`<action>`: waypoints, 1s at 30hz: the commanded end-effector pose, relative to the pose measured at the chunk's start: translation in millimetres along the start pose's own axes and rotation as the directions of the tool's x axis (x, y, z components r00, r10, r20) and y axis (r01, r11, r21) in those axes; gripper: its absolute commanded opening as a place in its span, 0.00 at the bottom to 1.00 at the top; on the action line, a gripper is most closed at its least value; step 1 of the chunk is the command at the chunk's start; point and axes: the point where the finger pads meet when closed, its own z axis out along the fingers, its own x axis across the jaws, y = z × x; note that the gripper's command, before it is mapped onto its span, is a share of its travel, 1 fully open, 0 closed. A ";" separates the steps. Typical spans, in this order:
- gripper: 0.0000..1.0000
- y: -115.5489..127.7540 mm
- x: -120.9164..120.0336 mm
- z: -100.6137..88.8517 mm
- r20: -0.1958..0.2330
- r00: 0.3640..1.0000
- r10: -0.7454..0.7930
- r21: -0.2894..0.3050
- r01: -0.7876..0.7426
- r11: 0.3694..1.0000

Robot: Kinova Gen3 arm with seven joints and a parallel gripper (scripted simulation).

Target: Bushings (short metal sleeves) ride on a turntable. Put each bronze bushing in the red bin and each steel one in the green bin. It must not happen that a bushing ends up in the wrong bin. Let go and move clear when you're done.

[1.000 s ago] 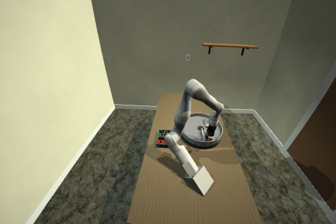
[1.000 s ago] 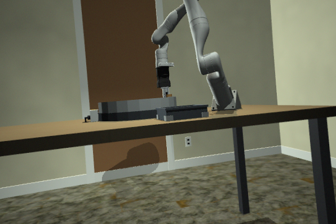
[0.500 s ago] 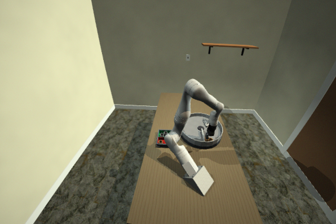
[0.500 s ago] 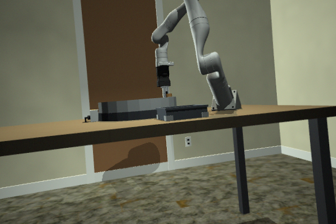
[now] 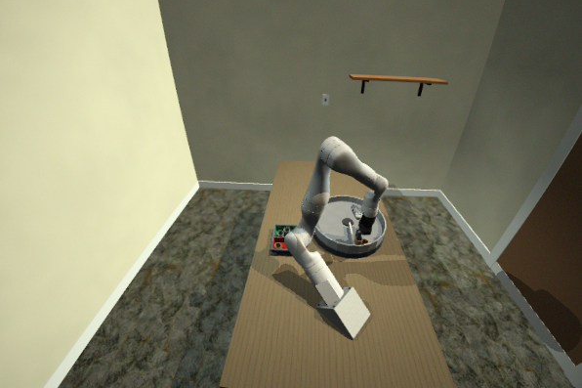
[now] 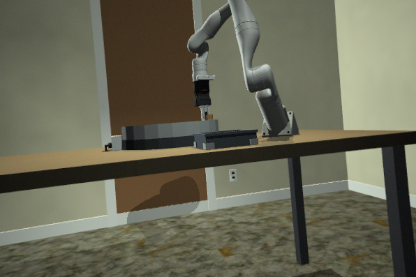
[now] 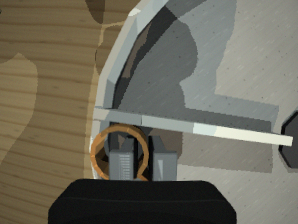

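My gripper [image 5: 359,233] [image 6: 204,117] [image 7: 143,150] is shut on the wall of a bronze bushing [image 6: 209,116] [image 7: 94,145], one finger inside the ring and one outside. The bushing is raised to about the rim of the turntable [image 5: 332,220] [image 6: 157,134] [image 7: 250,60]. A further bit of bronze [image 7: 143,177] shows beside the fingers, mostly hidden. Steel bushings [image 5: 356,212] lie on the turntable's far part. The green bin [image 5: 278,227] holds steel bushings [image 5: 280,233]; the red bin [image 5: 287,246] beside it holds a bronze bushing [image 5: 278,245].
A pale guide bar [image 5: 350,233] [image 7: 172,123] runs from the turntable's hub to its wall, close to the fingers. The dark bin tray [image 6: 225,139] stands beside the turntable, partly behind the arm in the top view. The turntable has a raised wall [image 7: 103,90] all round.
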 end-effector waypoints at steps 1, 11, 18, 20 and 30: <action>0.00 0.4 -0.1 -1.1 -0.001 1.000 0.001 -0.002 -0.001 1.000; 0.00 0.4 0.0 -4.1 -0.001 1.000 0.001 -0.002 -0.001 1.000; 0.00 0.4 -0.1 -6.5 -0.001 1.000 0.001 -0.002 -0.001 1.000; 0.00 0.4 -0.1 -7.1 -0.001 1.000 0.001 -0.002 -0.001 1.000; 0.00 0.4 0.0 -9.5 -0.001 1.000 0.001 -0.002 -0.001 1.000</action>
